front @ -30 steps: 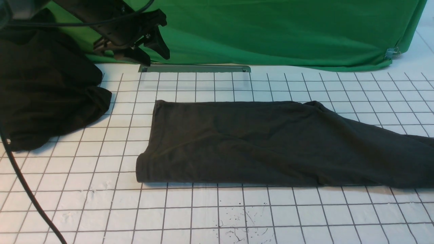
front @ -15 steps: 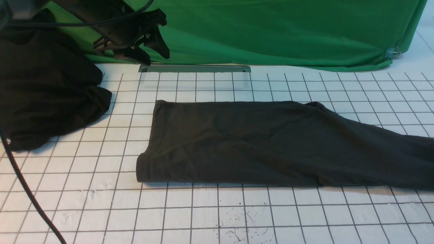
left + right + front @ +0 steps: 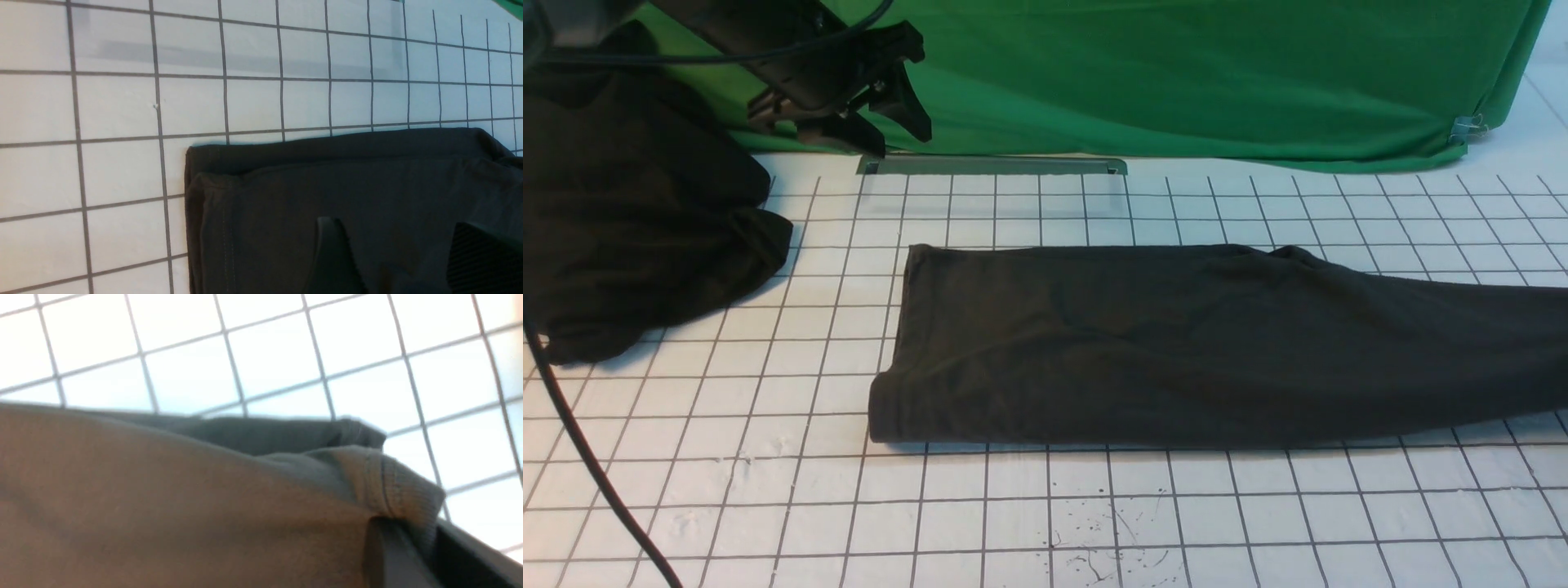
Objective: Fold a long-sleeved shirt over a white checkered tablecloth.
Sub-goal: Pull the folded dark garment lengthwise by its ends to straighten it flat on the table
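The long-sleeved shirt point(image 3: 1176, 343), dark charcoal and folded into a long band, lies across the white checkered tablecloth point(image 3: 1013, 506) and runs off the right edge. Its logo is hidden. My left gripper point(image 3: 900, 137) hangs open high at the back left, well clear of the cloth. In the left wrist view the left gripper point(image 3: 402, 249) shows spread fingers point(image 3: 333, 257) above the shirt's hemmed corner point(image 3: 212, 179). My right gripper point(image 3: 416, 543) is out of the front view. It is shut on a ribbed edge of the shirt point(image 3: 392, 486), held above the tablecloth point(image 3: 286, 355).
A blacker, printless heap of cloth point(image 3: 629, 220) sits at the left. A green fabric backdrop point(image 3: 1176, 73) closes the back, with a grey metal bar point(image 3: 992, 166) at its foot. A black cable point(image 3: 580, 449) crosses the front left corner.
The shirt has slid a little to the right, and its right end has risen and straightened toward the frame's edge. The left arm has not moved.
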`<state>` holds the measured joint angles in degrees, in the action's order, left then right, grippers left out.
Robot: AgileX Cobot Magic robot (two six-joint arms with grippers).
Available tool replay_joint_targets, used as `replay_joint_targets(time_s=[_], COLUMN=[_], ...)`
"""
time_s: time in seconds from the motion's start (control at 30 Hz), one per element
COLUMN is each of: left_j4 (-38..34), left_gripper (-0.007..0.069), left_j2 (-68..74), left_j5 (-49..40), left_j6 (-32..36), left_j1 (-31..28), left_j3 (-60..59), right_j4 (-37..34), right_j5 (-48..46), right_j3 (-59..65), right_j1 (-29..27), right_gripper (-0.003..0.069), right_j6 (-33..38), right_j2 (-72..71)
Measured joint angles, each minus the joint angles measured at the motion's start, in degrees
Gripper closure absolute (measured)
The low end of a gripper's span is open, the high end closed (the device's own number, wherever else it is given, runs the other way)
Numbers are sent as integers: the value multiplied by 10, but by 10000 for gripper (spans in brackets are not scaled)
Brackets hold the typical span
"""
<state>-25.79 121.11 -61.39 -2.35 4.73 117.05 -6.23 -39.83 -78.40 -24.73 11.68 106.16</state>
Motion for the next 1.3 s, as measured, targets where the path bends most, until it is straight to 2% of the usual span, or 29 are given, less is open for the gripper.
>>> replay_joint_targets(time_s=[0.1, 0.13, 0.17, 0.2, 0.23, 0.27, 0.43, 0.53, 0.67, 0.8, 1.3], left_j4=[1, 2, 2, 2, 2, 2, 3, 5, 6, 7, 9], left_gripper=[257, 257, 257, 257, 257, 257, 257, 257, 257, 257, 257], left_j2=[0, 0, 0, 0, 0, 0, 0, 0, 0, 0, 0], left_j5=[-3, -7, -8, -15, -18, -26, -47, -51, -56, -57, -51], left_j6=[0, 0, 0, 0, 1, 1, 1, 1, 1, 1, 1], left_j1=[0, 0, 0, 0, 0, 0, 0, 0, 0, 0, 0], left_j3=[0, 0, 0, 0, 0, 0, 0, 0, 0, 0, 0], right_j4=[2, 3, 3, 5, 5, 6, 10, 11, 10, 9, 10], right_j5=[33, 43, 43, 48, 48, 45, 20, -41, -137, -175, -189], right_j3=[0, 0, 0, 0, 0, 0, -8, -57, -125, -133, -139], right_j1=[0, 0, 0, 0, 0, 0, -1, -1, -1, 0, 7], right_gripper=[434, 375, 375, 291, 281, 220, 121, 77, 47, 43, 72], right_j6=[0, 0, 0, 0, 0, 0, -18, -34, -45, -46, -29], right_j2=[31, 46, 48, 68, 70, 83, 88, 77, 71, 74, 179])
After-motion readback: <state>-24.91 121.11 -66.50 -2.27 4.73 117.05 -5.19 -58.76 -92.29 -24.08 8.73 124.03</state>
